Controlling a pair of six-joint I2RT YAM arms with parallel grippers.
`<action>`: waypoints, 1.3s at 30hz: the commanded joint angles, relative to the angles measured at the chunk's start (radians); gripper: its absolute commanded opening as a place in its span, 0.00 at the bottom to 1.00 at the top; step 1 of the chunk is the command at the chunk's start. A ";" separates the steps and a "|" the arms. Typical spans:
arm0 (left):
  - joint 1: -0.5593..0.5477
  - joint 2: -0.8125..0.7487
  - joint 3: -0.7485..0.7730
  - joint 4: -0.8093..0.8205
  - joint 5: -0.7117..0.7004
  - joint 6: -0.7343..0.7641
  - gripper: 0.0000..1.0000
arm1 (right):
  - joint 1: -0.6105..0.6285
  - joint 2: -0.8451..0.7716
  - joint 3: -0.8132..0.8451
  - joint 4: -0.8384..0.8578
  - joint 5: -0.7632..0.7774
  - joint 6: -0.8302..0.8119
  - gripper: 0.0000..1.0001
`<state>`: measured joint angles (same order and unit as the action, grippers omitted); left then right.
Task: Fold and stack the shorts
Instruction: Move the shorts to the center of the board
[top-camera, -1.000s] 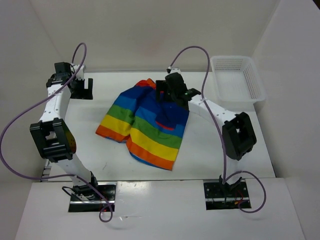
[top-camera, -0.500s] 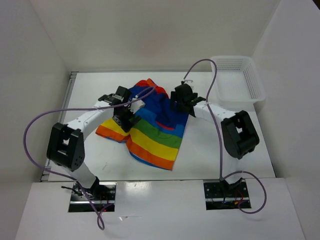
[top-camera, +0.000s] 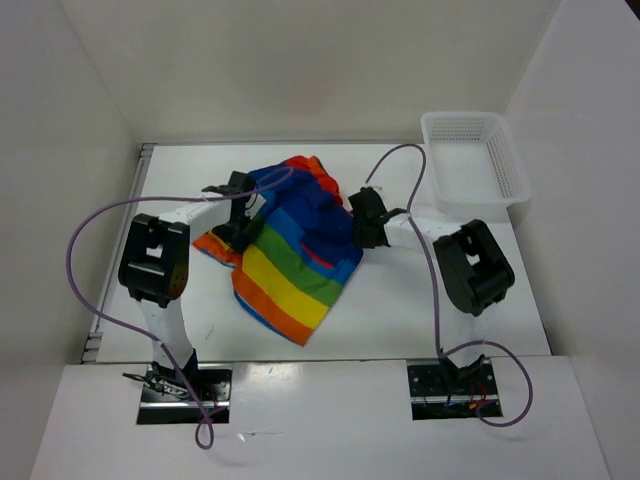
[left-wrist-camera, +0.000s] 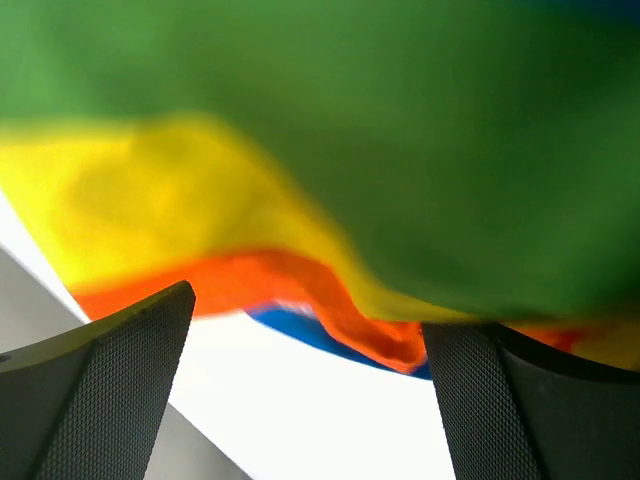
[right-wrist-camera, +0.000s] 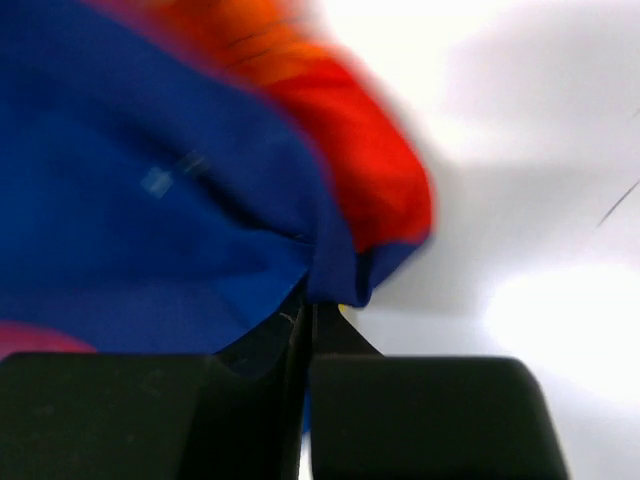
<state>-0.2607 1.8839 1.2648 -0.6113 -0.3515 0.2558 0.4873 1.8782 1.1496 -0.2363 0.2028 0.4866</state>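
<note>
The rainbow-striped shorts (top-camera: 290, 262) lie crumpled in the middle of the table, with the blue and red part bunched at the back. My right gripper (top-camera: 364, 233) is at their right edge. In the right wrist view that right gripper (right-wrist-camera: 308, 312) is shut on a fold of the shorts' blue fabric (right-wrist-camera: 170, 200), with a red band beside it. My left gripper (top-camera: 238, 228) sits at the shorts' left edge. The left wrist view shows the left gripper (left-wrist-camera: 308, 325) open, and the orange hem of the shorts (left-wrist-camera: 300, 280) hangs just above the gap, not pinched.
A white mesh basket (top-camera: 500, 165) stands at the back right of the table. Purple cables loop from both arms over the table. White walls close in the left, back and right sides.
My left arm swung in from the far left to the shorts' left edge. My right gripper shut on the blue fabric, and the shorts shifted and bunched up.
</note>
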 joint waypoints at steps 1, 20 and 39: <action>0.107 0.085 0.152 0.093 -0.063 -0.016 1.00 | 0.135 -0.207 -0.109 -0.070 -0.167 0.021 0.00; 0.394 -0.275 -0.019 -0.246 0.340 -0.033 1.00 | 0.290 -0.343 -0.114 -0.090 0.027 0.013 0.91; 0.525 -0.052 -0.108 -0.291 0.434 0.010 0.96 | 0.281 0.093 0.033 0.015 0.041 0.178 0.55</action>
<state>0.2577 1.8259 1.1568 -0.8822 0.0708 0.2337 0.7696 1.9221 1.2011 -0.2401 0.2577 0.6075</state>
